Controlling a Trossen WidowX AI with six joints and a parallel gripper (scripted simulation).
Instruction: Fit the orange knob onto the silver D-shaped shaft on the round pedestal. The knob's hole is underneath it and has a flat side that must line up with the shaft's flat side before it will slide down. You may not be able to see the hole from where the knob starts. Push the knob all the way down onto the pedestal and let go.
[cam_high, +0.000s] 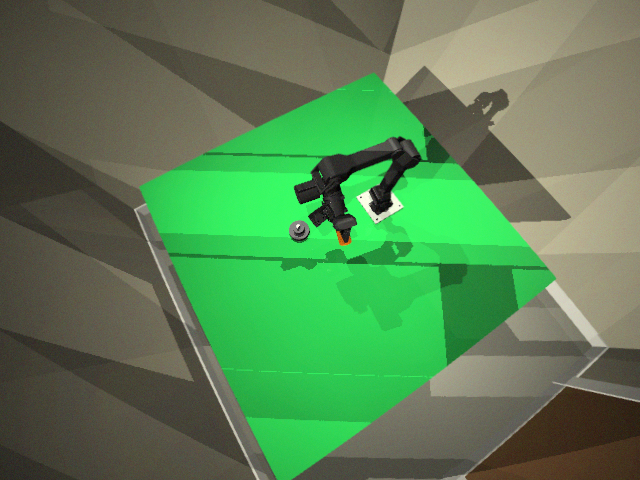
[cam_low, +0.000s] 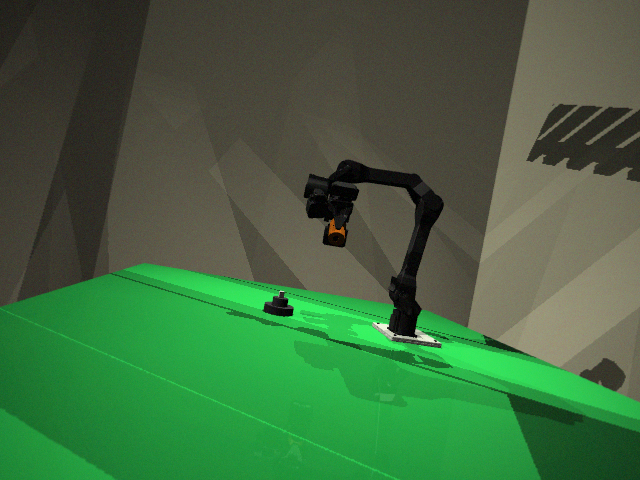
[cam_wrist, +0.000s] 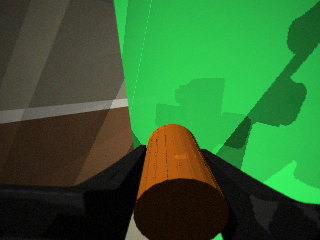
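My gripper (cam_low: 334, 229) is shut on the orange knob (cam_low: 335, 236) and holds it high above the green table. The knob is a plain orange cylinder, tilted in the fingers; in the wrist view (cam_wrist: 177, 182) it fills the lower middle between the two black fingers, and its hole does not show. In the top view the knob (cam_high: 341, 239) hangs below the gripper (cam_high: 343, 227). The round dark pedestal (cam_high: 299, 230) with the short silver shaft (cam_low: 281, 295) stands on the table to the left of the knob, apart from it and well below it (cam_low: 278, 308).
The arm's white base plate (cam_high: 380, 205) sits on the table to the right of the pedestal. The table's edge and the grey and brown floor beyond it show at the left of the wrist view (cam_wrist: 60, 115).
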